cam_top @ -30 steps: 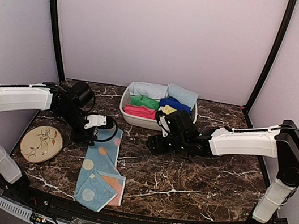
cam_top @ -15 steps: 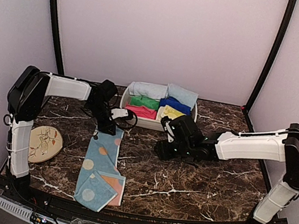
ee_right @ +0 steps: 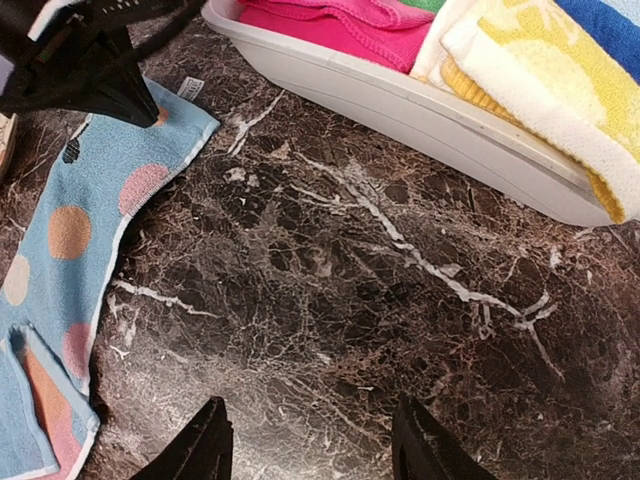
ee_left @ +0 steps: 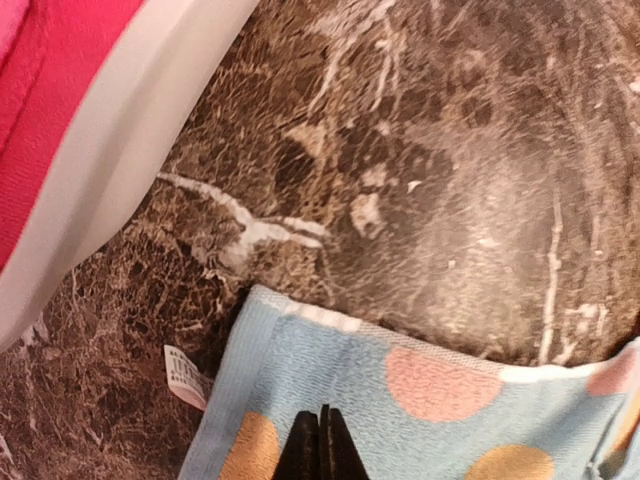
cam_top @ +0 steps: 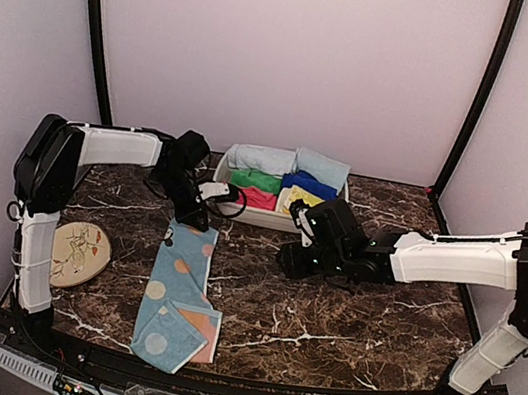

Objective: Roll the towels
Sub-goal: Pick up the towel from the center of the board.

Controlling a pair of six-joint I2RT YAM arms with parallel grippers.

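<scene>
The spotted blue towel (cam_top: 176,289) lies flat on the marble table, its near end folded over. It also shows in the left wrist view (ee_left: 420,400) and the right wrist view (ee_right: 100,200). My left gripper (cam_top: 195,218) is shut, its tips (ee_left: 322,445) just over the towel's far end, near the corner with the white tag (ee_left: 185,378). My right gripper (cam_top: 292,260) is open and empty over bare marble (ee_right: 312,450), right of the towel. Two pale blue rolled towels (cam_top: 322,167) lie in the back row of the white basket (cam_top: 241,212).
The basket also holds green, pink (ee_right: 340,20), dark-blue and yellow (ee_right: 530,70) rolled towels; its rim (ee_left: 120,170) is close behind the left gripper. A round beige plate (cam_top: 80,254) sits at the left. The left gripper shows in the right wrist view (ee_right: 120,100).
My left arm has shifted right and come down over the towel's far end near the basket. My right gripper has drifted slightly right and stayed open.
</scene>
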